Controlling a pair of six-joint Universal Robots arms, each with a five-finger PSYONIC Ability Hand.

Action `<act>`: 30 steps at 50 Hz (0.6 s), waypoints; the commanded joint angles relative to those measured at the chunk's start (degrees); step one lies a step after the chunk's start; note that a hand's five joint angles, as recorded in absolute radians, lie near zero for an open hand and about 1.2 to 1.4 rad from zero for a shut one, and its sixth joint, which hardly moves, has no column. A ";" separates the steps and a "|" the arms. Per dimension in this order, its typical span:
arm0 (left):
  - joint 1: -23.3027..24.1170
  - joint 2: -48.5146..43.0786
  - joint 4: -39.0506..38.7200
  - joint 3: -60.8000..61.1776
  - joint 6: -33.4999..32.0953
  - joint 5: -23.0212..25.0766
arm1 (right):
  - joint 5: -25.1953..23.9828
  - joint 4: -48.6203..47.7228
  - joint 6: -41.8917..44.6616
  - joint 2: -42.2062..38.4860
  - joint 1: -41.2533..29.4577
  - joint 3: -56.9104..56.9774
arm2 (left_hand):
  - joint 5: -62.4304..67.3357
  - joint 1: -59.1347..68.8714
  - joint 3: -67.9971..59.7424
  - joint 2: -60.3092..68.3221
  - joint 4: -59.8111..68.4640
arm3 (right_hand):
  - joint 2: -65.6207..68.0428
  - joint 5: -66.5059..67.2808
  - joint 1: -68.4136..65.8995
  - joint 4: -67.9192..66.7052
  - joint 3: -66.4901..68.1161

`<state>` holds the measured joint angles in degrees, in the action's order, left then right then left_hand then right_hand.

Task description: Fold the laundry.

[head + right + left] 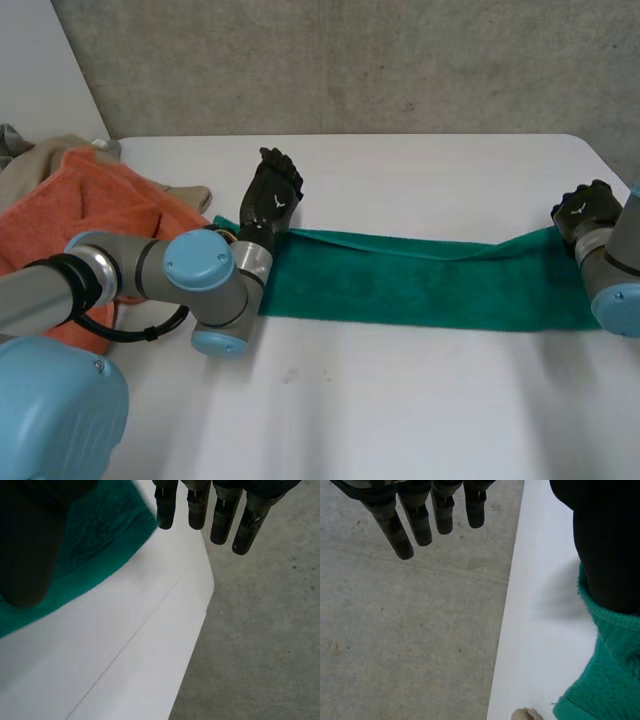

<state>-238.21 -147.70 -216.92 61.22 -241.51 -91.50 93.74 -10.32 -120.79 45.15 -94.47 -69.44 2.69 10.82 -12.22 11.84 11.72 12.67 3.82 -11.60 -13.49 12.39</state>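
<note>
Towel (420, 285) touches relaxed left hand (268, 205), right hand (585, 212).

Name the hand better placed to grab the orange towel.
Left, probably: the left hand is at the green towel's end beside the orange towel; the right hand is at the opposite end.

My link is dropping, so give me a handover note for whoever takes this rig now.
Left hand: open, fingers straight, thumb over the green towel's left end.
Right hand: open, thumb over its right end.
Green towel lies as a long strip across the table, seemingly folded once lengthwise.
Orange towel and beige cloth sit piled at the table's left, unfolded.
Left: fold the strip shorter, then the pile.
</note>
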 commanded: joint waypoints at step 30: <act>-5.85 27.99 8.88 27.19 19.85 1.15 | -24.66 18.58 -15.97 20.24 14.40 -19.85 | -2.69 -0.82 2.22 -1.84 -1.72 | -2.67 -3.82 1.60 3.49 -2.39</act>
<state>-242.57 -118.97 -208.16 87.46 -221.49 -90.80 72.66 9.36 -140.16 65.38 -83.61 -84.95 2.67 10.82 -12.22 11.73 11.71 12.67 3.82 -11.60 -13.49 12.39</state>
